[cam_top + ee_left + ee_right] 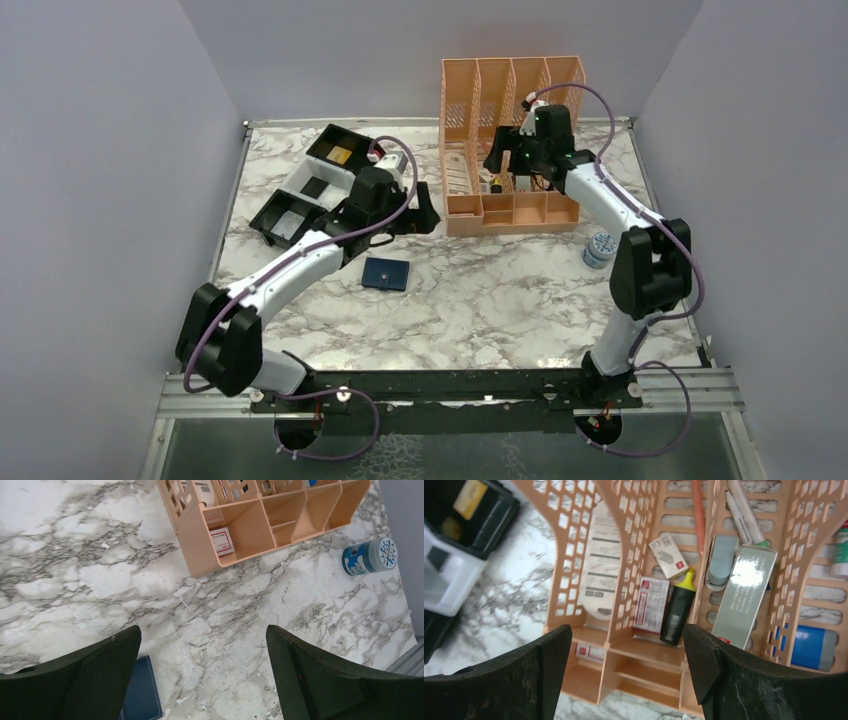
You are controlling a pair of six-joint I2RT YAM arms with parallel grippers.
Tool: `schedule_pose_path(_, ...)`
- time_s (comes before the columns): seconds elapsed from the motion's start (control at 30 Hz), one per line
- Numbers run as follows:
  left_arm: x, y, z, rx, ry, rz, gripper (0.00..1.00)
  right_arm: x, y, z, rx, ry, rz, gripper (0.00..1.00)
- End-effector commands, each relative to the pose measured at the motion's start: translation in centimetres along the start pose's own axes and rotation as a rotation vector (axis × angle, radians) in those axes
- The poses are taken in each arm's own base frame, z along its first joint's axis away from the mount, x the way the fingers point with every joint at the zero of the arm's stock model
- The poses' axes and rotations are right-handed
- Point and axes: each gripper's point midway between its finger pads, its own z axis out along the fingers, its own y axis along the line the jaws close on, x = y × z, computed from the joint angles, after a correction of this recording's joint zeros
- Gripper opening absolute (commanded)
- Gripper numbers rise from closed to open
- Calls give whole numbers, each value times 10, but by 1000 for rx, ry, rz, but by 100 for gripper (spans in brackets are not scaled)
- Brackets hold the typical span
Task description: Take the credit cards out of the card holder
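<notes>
The navy card holder (386, 274) is lying closed on the marble. Gold (340, 155), dark (314, 187) and silver-grey (287, 226) cards are sitting in the tray (296, 178), so the job is looking done. Left gripper (202, 635) and right gripper (626, 632) are both gaping wide, holding nothing.

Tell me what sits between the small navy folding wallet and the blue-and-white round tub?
Just bare marble tabletop between the navy folding wallet and the blue-and-white round tub, per the top view.

Three credit cards (340, 155), one card holder (386, 273), one tray (296, 181)
</notes>
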Motion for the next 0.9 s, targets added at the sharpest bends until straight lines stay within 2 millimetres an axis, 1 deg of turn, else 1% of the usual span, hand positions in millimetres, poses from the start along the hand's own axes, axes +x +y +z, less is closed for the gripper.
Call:
schedule_pose_path(0.0,-3,30,-35,-144,-58,25,99,-13,-18,23,183,-19,-47,82)
schedule_pose_path(0.07,-2,33,-49,-157,-73,30,99,-7,-27,34,219,4,-62,82)
schedule_pose_path(0.13,2,38,-62,-176,-79,31,99,-3,-40,42,278,18,-87,82)
schedule_pose_path(0.23,6,44,-77,-200,-84,38,99,-6,-66,45,411,21,-141,82)
schedule_pose_path(0.3,10,51,-85,-231,-91,38,99,-4,-88,49,507,24,-195,83)
schedule_pose_path(0.37,13,57,-92,-258,-95,40,99,-3,-105,51,593,35,-217,83)
schedule_pose_path(0.47,18,65,-97,-286,-95,34,99,-1,-130,53,670,46,-218,83)
schedule_pose_path(0.57,21,68,-100,-298,-96,28,99,-5,-156,46,715,39,-167,83)
schedule_pose_path(0.67,24,71,-101,-309,-91,23,99,-8,-183,38,719,25,-117,83)
schedule_pose_path(0.77,25,71,-100,-309,-83,21,99,-7,-214,28,757,51,-93,83)
schedule_pose_path(0.87,25,70,-98,-306,-78,18,99,-6,-240,17,777,64,-55,83)
